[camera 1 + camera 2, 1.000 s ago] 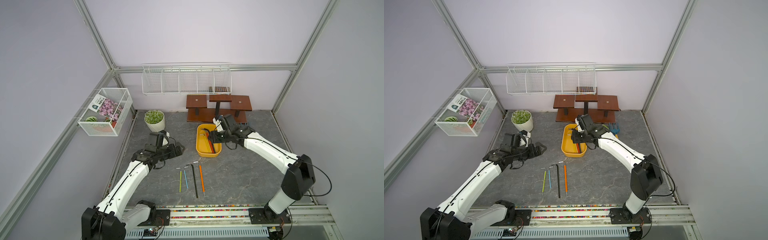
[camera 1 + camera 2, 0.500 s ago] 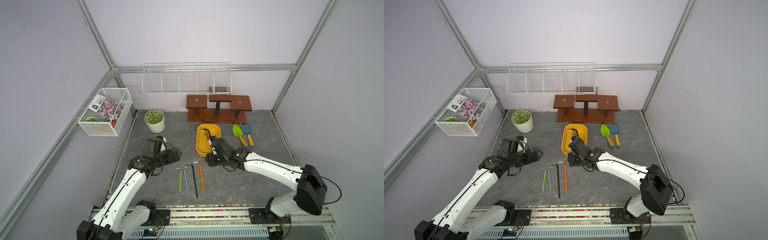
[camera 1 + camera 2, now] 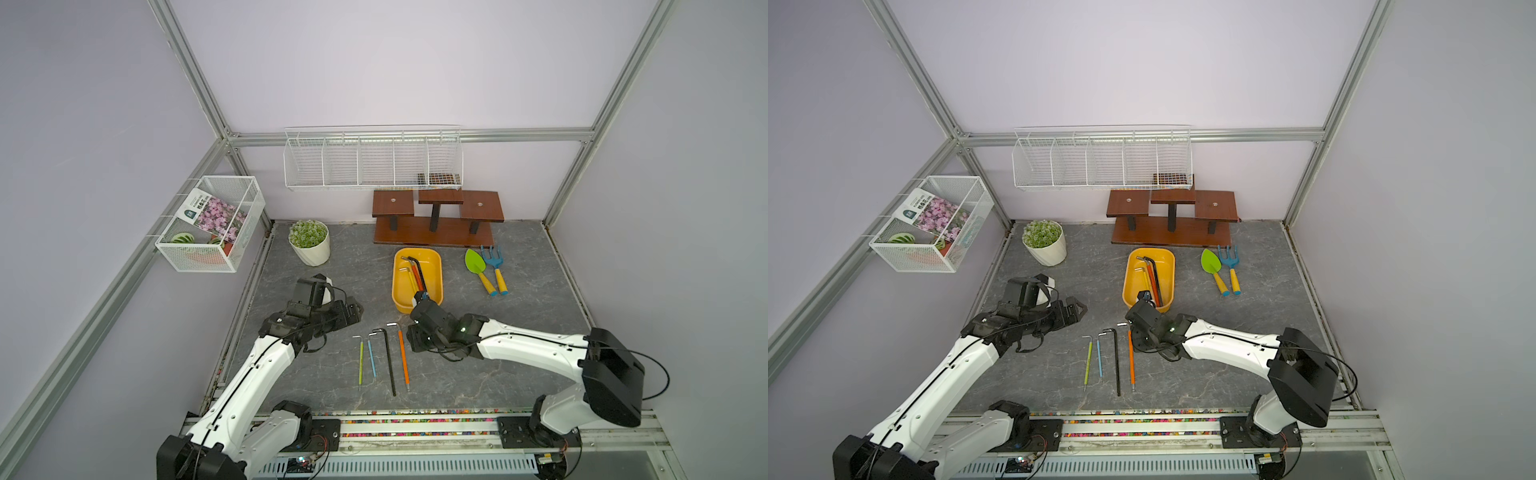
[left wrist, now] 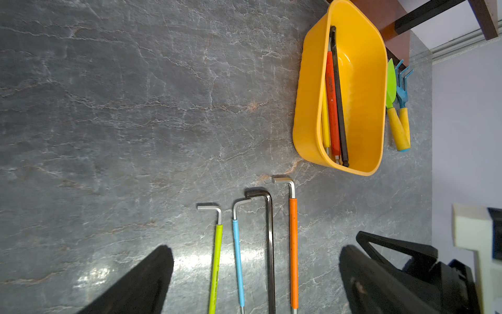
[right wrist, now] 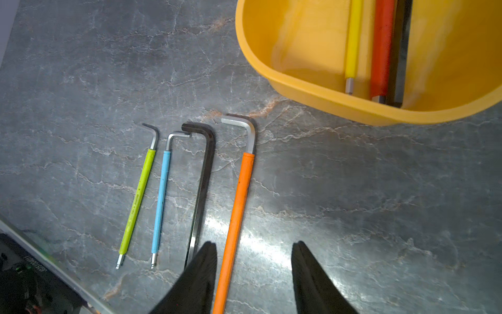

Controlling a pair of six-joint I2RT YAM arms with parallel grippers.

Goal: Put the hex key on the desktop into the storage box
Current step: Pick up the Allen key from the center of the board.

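**A:** What is the desk (image 5: 380, 190) like?

**B:** It is a dark grey, stone-patterned slab with pale veins, glossy enough to show a glare patch. Four L-shaped keys lie flat on it in a row: a green hex key (image 5: 138, 195) and a blue hex key (image 5: 161, 201), both slim with plastic sleeves. Next are a longer bare black hex key (image 5: 202, 185) and an orange hex key (image 5: 241, 195) with a bright steel elbow.

**A:** And the storage box (image 5: 304, 43)?

**B:** It is smooth yellow plastic with rounded corners and a rolled rim. It sits just ahead of the right end effector (image 5: 254, 243), past the elbows. Inside, lengthwise, lie a yellow key (image 5: 354, 40), a red key (image 5: 381, 49) and a black key (image 5: 399, 54).

**A:** What is the right end effector doing?

**B:** Its two black tapered fingers are partly apart and grip nothing. The orange hex key's shaft runs between them, just beside one finger, and the black hex key lies just outside that finger. The tips do not touch the desk.

**A:** And the left end effector (image 4: 255, 250)?

**B:** It is spread wide and empty. All four shafts run through the gap between its fingers, and it grips none of them.
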